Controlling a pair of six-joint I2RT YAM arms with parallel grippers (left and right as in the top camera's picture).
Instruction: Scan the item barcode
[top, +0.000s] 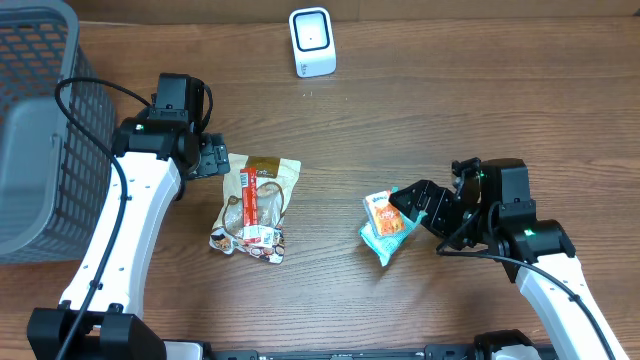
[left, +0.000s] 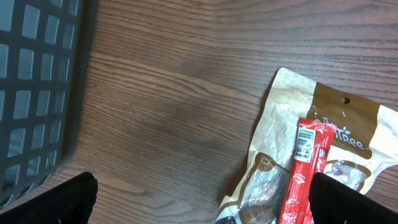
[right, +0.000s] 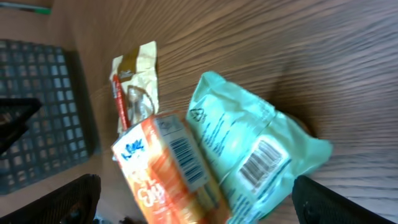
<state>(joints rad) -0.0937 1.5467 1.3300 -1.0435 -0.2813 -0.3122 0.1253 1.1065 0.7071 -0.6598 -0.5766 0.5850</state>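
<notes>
A small orange carton (top: 381, 211) leans on a teal pouch (top: 386, 243) right of the table's centre. Both show barcodes in the right wrist view, on the orange carton (right: 166, 177) and on the teal pouch (right: 256, 148). My right gripper (top: 407, 205) (right: 199, 208) is open just right of them, its fingers wide on either side and holding nothing. A tan snack bag (top: 258, 192) (left: 323, 121) with a red stick pack (left: 305, 174) on it lies left of centre. My left gripper (top: 214, 158) (left: 202, 208) hangs open at its left edge, empty. The white scanner (top: 312, 42) stands at the back.
A grey mesh basket (top: 40, 130) (left: 34, 93) fills the far left of the table, close to the left arm. The tan bag (right: 138, 71) and the basket (right: 43, 118) also show beyond the carton in the right wrist view.
</notes>
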